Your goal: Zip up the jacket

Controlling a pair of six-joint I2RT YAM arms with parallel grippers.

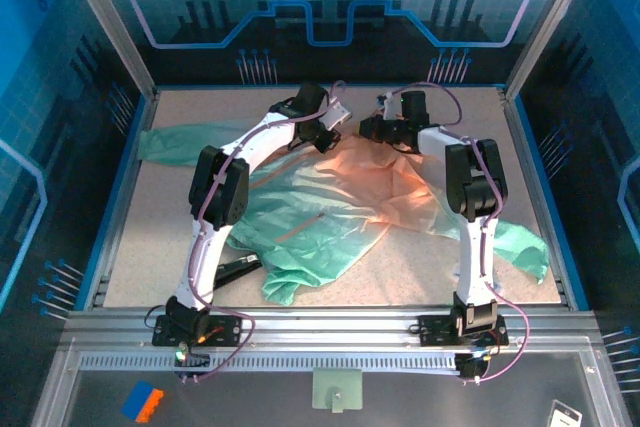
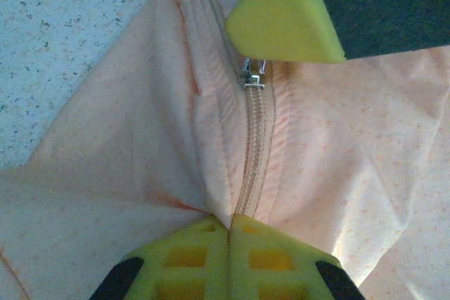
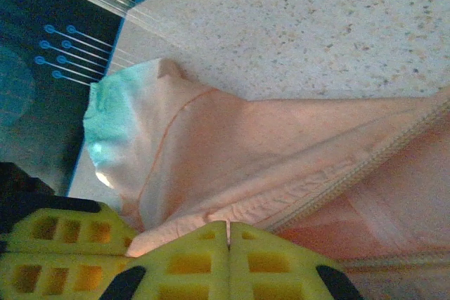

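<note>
Both jaws of my left gripper (image 2: 228, 224) are pressed together in the left wrist view, pinching the jacket (image 2: 126, 173) right on its zipper (image 2: 254, 138). From that pinch the teeth run joined up to the slider (image 2: 252, 75), and a yellow finger (image 2: 285, 15) of my other arm sits just past the slider, over its pull. In the right wrist view my right gripper (image 3: 228, 226) is also clamped tight, on a fold of peach cloth beside the zipper tape (image 3: 365, 166). Whether the pull itself lies between the pads I cannot tell. A mint-green part (image 3: 112, 124) lies beyond, toward the edge of the table (image 3: 316, 26). From the top view the jacket is spread across the middle of the table, its mint hem toward the near left corner and a sleeve reaching toward each side edge. My two grippers meet over the peach upper part, nearer the far edge. A small black tool (image 1: 237, 269) lies by the near edge, just beside the hem. I judge the lower run already closed, with the slider up in the peach section. What is left is the stretch to the collar, whose length I cannot see.
</note>
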